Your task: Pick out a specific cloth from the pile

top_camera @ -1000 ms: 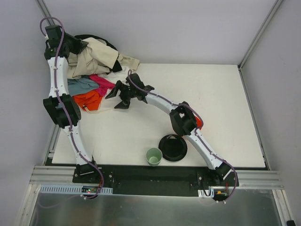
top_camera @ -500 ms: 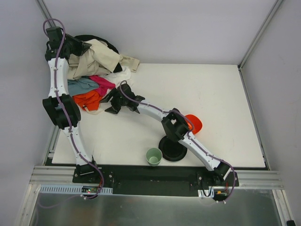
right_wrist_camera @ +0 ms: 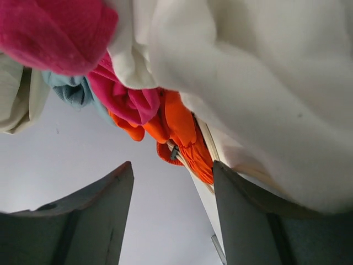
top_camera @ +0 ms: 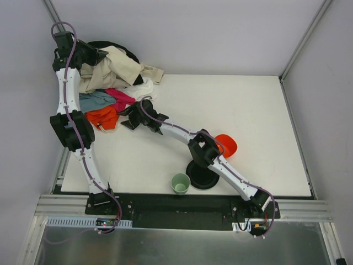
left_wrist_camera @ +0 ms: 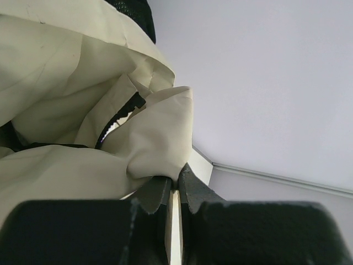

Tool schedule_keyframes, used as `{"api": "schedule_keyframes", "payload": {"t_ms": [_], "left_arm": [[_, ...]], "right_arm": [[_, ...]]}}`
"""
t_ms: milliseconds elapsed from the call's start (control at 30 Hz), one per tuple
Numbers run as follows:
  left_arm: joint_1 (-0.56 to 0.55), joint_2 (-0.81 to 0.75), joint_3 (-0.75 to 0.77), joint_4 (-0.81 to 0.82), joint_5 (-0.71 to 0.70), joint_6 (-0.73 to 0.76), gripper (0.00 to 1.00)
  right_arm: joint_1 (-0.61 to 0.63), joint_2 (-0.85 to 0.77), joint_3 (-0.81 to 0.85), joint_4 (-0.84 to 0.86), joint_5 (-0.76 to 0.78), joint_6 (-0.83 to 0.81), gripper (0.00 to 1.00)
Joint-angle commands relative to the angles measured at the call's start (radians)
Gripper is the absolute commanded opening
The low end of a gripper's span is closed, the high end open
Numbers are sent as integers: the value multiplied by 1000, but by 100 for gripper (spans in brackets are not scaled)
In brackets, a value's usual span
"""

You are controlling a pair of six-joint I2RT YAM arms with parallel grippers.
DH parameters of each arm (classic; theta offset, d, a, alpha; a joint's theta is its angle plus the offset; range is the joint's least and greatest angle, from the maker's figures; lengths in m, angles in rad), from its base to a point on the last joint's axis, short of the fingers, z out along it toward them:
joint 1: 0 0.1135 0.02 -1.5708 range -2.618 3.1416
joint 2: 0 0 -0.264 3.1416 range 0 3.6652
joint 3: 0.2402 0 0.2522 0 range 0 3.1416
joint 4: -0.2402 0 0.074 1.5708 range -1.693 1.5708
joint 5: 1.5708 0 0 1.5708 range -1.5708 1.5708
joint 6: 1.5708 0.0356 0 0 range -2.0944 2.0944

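White table (top_camera: 237,110) holds it all. Right gripper (top_camera: 126,117) has its hard fingers spread wide just beside the cloth (top_camera: 102,117), a soft, crumpled orange lump at the pile's (top_camera: 118,69) near edge. Left gripper (left_wrist_camera: 175,185) pinches smooth, folded beige fabric (left_wrist_camera: 83,110).

The left arm (top_camera: 67,94) reaches far back with left fingers (left_wrist_camera: 154,197) pinched together; right fingers (right_wrist_camera: 91,221) stand apart.

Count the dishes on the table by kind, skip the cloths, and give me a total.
cup: 1
plate: 1
bowl: 1
Total: 3
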Motion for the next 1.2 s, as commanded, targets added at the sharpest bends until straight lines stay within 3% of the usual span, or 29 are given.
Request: {"api": "schedule_keyframes", "payload": {"t_ms": [0, 167, 200, 300, 400, 467, 533, 800, 933, 1167], "left_arm": [[5, -60, -1, 65, 32, 3, 0], [5, -82, -121, 44, -20, 91, 0], [5, -91, -158, 30, -40, 109, 5], [4, -118, -276, -25, -92, 126, 30], [2, -131, -338, -103, -172, 169, 65], [2, -125, -318, -201, -229, 224, 77], [2, -134, -307, -260, -264, 278, 84], [2, -357, -532, -291, -303, 390, 93], [7, -508, -698, -330, -419, 431, 96], [180, -510, -901, -338, -329, 349, 96]], "right_arm": [[13, 61, 38, -21, 58, 158, 60], [-1, 58, 9, 23, 21, 175, 52], [-8, 54, -5, 41, 6, 178, 51], [-41, 6, -64, 103, -62, 154, 52], [-79, -60, -130, 111, -129, 77, 58], [-99, -100, -169, 111, -166, 46, 64], [-119, -121, -189, 111, -206, 30, 68], [-195, -146, -181, 95, -251, -6, 75], [-217, -170, -199, 89, -272, -29, 76], [-223, -215, -233, 91, -304, -59, 77]]}}
